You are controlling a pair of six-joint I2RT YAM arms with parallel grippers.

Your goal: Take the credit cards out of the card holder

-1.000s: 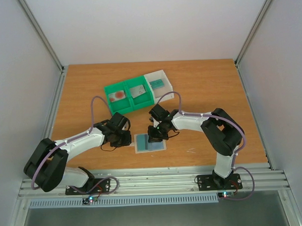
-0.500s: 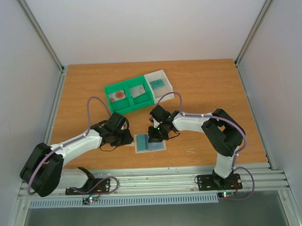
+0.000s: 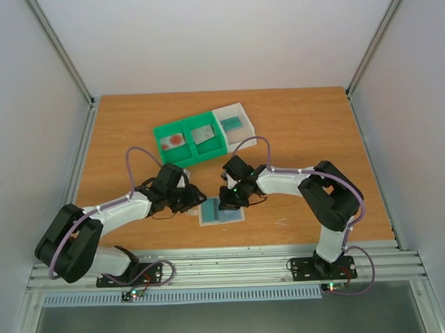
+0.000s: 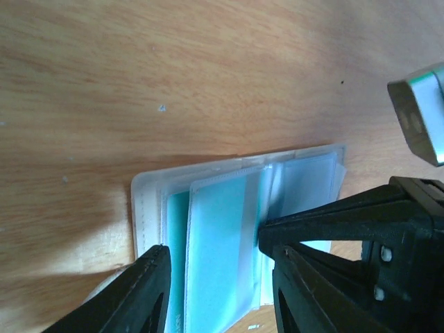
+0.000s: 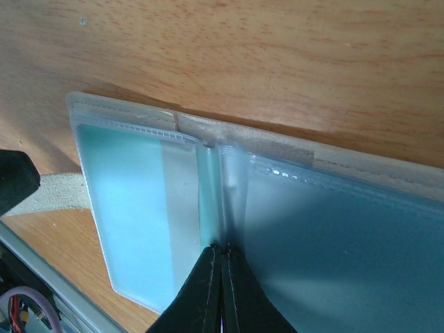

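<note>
Table [image 3: 302,134] with an open card holder [image 3: 222,210] between two arms

The wooden table fills the floor of the white-walled cell. Both arms reach in from the near edge and meet near its middle. The left arm [image 3: 114,210] stretches in low from the left, and the right arm [image 3: 296,180] bends in from the right.

At the back stands a green tray [image 3: 157,132] with two compartments. A white card with a red circle [image 3: 175,139] lies in its left one and a grey card [image 3: 204,133] in its right one. Touching its right end is a white tray [image 3: 242,109] holding a teal card [image 3: 231,123].

The card holder lies flat and opened out on the table, nearer the front edge, well apart from the trays. Its clear plastic pockets face up. A pale teal card [image 5: 132,201] shows through the pocket on one side.

The left gripper [image 4: 215,253] hangs over the holder's left part with its fingers spread. One finger stands on each side of the teal pocket, and nothing is held between them.

The right gripper [image 5: 222,274] has its fingers pressed together. They pinch the clear plastic at the holder's middle fold.
</note>
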